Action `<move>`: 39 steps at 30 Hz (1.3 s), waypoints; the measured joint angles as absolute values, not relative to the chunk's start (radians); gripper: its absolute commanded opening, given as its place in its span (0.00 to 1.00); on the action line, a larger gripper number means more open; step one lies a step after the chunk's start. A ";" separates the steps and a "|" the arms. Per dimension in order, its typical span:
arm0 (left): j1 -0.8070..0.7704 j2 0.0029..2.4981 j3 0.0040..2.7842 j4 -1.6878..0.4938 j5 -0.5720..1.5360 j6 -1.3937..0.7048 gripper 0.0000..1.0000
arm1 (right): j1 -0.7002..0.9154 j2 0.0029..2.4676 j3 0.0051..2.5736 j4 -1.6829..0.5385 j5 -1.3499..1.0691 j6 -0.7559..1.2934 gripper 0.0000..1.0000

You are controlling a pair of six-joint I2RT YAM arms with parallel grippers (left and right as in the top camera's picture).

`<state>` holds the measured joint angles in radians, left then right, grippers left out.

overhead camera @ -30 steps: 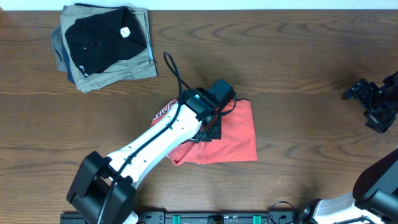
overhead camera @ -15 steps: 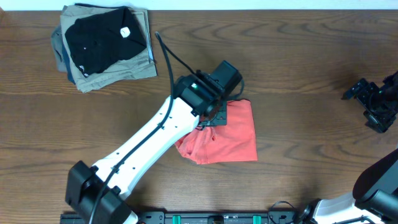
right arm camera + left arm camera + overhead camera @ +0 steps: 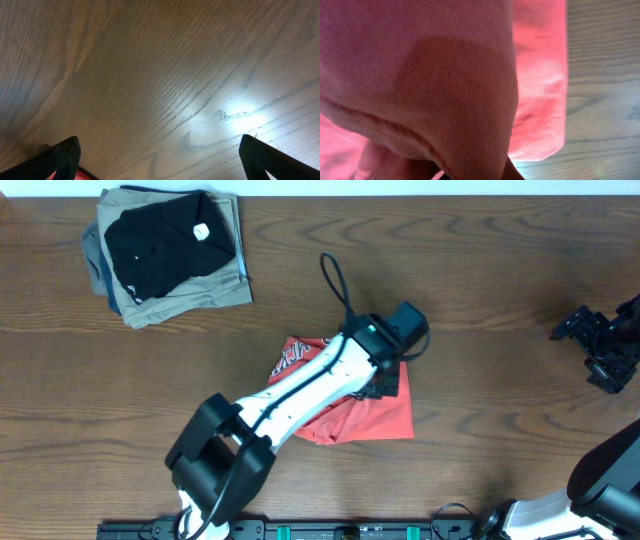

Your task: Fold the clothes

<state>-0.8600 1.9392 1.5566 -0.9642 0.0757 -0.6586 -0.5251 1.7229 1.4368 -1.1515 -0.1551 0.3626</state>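
Note:
The clothes, a red-orange T-shirt (image 3: 388, 416), lie partly folded at the table's middle, with white lettering (image 3: 288, 359) showing at the left end. My left arm reaches across the shirt, and my left gripper (image 3: 384, 379) sits over its right half, shut on a fold of the fabric. In the left wrist view the red cloth (image 3: 420, 75) hangs right in front of the lens and hides the fingertips. My right gripper (image 3: 600, 348) rests at the far right, away from the shirt. Its jaws (image 3: 162, 159) stand wide open over bare wood.
A stack of folded garments sits at the back left, a black one (image 3: 160, 240) on top of khaki (image 3: 190, 295) and blue ones. The left arm's black cable (image 3: 336, 280) loops up behind the wrist. The table's far edge (image 3: 400, 194) runs along the top.
My left gripper has carried its fold of shirt to the right across the garment, and the arm has swung with it. The lettering shows again at the left. The right arm has not moved.

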 measured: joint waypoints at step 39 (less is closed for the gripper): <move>-0.958 2.005 1.760 -1.081 -0.042 -0.704 0.06 | -0.525 1.723 1.437 -1.151 -0.155 0.363 0.99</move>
